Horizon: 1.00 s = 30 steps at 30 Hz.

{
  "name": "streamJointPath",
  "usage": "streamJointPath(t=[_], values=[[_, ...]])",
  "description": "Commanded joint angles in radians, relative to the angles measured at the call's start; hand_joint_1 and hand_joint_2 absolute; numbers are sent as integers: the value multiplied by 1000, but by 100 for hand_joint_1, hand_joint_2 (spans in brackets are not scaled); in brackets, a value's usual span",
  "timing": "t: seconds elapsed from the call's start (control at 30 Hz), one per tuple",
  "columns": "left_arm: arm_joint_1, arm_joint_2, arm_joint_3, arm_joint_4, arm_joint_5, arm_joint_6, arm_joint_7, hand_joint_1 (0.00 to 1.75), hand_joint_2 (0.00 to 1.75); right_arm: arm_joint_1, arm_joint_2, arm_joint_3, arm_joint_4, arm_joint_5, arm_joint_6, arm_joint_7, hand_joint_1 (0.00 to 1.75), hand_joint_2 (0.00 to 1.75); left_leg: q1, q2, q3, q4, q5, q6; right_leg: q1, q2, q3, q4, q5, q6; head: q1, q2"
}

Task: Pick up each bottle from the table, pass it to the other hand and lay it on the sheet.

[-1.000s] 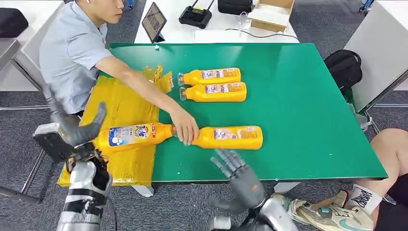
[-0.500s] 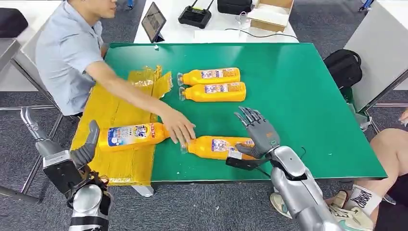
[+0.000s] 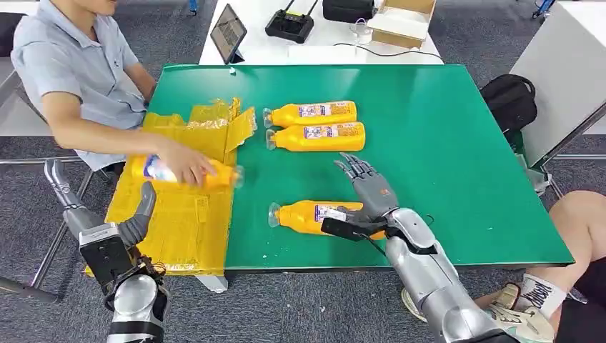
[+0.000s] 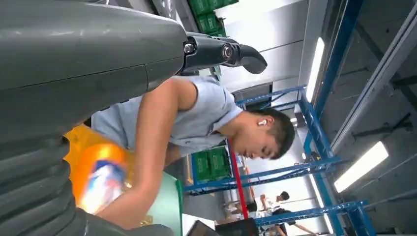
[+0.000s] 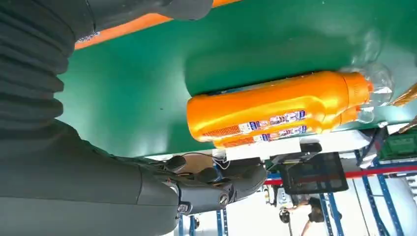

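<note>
An orange bottle point(image 3: 307, 216) lies on its side near the front edge of the green table point(image 3: 457, 150), cap pointing left. My right hand point(image 3: 366, 200) is at its base end, fingers spread and upright over it, thumb along its near side, not closed around it. Two more orange bottles point(image 3: 314, 113) point(image 3: 319, 136) lie side by side further back; they also appear in the right wrist view point(image 5: 275, 110). A person's hand holds another bottle point(image 3: 187, 172) over the yellow sheet point(image 3: 179, 229). My left hand point(image 3: 107, 225) hangs open off the table's left front corner, holding nothing.
The person sits at the table's left side, arm reaching over the sheet. A white table behind carries a tablet point(image 3: 229, 32), a controller point(image 3: 289, 25) and a cardboard box point(image 3: 404, 21). A black backpack point(image 3: 511, 100) and another person's leg and shoe point(image 3: 500, 314) are at the right.
The person picked the bottle up off the sheet and drew it left and back. My right hand moved forward and settled lower at the near bottle's base end. My left hand barely moved.
</note>
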Motion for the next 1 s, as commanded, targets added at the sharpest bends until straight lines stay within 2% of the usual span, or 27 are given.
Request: streamJointPath(t=[0.03,0.2,0.3,0.43,0.67,0.83,0.87,1.0], values=[[-28,15,-3,69,-6,0,2,0,175,-20,13,42,122,-30,27,-23,0,175,1,0,4,-1,-1,1,2,-1,5,-2,0,-3,0,0],[-46,10,-9,58,-57,0,2,0,175,17,50,57,69,-107,-44,-121,0,175,1,0,4,-1,-1,0,2,-1,4,-2,0,-3,0,0],[-58,18,-40,75,-56,0,2,0,175,44,66,78,4,-152,-27,-189,0,175,2,1,4,-1,-1,0,2,-1,3,-1,0,-3,0,0],[-58,13,-58,60,-72,0,2,0,175,49,59,135,-32,-174,10,-205,0,175,1,-1,2,0,0,0,1,-2,1,0,-1,-3,0,0],[-58,13,-58,60,-72,0,2,0,175,49,59,135,-32,-174,10,-205,0,175,1,-1,2,0,-1,1,2,-2,3,-1,-1,-4,0,0],[-66,11,-89,36,-96,0,2,0,175,31,74,179,-39,-232,12,-290,0,175,1,0,2,1,-2,1,2,-2,3,0,-1,-5,0,0],[-69,9,-93,39,-92,0,2,0,175,26,83,186,-42,-236,11,-297,0,175,3,0,5,1,-3,1,4,-2,6,0,-3,-8,0,0],[-81,21,-122,80,-28,0,2,0,175,16,94,224,-64,-256,-1,-296,0,175,0,1,-1,0,0,0,0,0,-1,1,0,-2,0,0]])
